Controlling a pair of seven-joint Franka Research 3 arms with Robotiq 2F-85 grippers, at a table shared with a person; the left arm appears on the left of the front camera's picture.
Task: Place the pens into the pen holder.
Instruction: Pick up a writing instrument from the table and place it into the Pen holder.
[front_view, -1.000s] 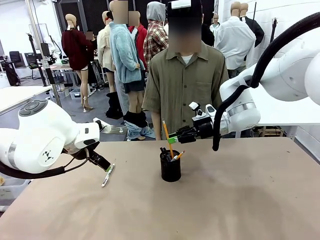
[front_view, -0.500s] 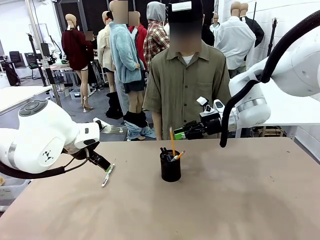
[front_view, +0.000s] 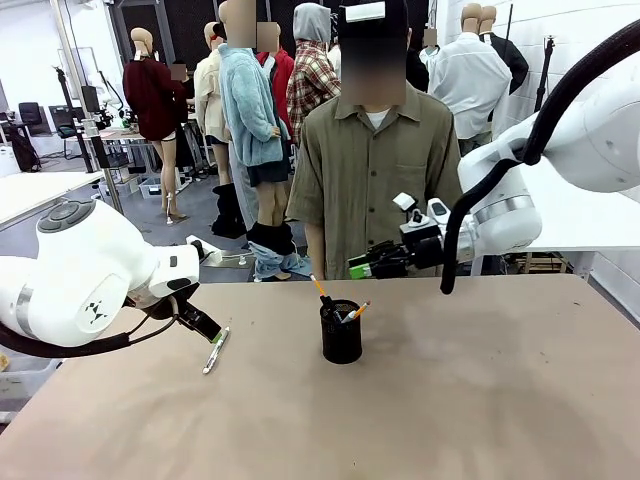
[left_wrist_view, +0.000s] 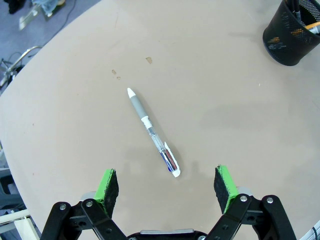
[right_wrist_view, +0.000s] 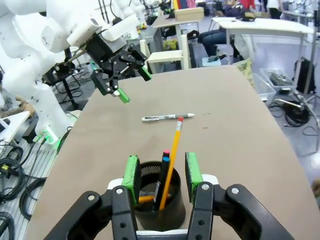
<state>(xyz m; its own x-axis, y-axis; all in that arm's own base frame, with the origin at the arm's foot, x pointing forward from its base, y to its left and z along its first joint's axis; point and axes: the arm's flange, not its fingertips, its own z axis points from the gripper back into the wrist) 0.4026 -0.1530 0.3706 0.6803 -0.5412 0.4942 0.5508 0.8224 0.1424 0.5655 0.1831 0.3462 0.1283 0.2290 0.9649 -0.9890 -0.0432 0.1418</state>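
Note:
The black mesh pen holder (front_view: 341, 338) stands mid-table with several pens in it. Among them a yellow pencil (front_view: 317, 288) leans to the left, clear of any gripper. My right gripper (front_view: 358, 270) hovers just above and behind the holder, jaws apart with nothing between them; in the right wrist view the right gripper (right_wrist_view: 161, 172) looks down on the holder (right_wrist_view: 150, 175) and the pencil (right_wrist_view: 173, 150). A whitish-silver pen (left_wrist_view: 152, 135) lies flat on the table. My left gripper (left_wrist_view: 167, 182) hangs open right over it, pads on either side and clear of it.
A person in an olive shirt (front_view: 375, 170) stands at the table's far edge, behind the holder. The brown tabletop (front_view: 480, 400) is bare to the right and at the front. The left arm's big white body (front_view: 80, 280) fills the left side.
The yellow pencil left my right gripper, dropped into the holder and tipped to the left. The right gripper drew back to the right. The left arm stayed still.

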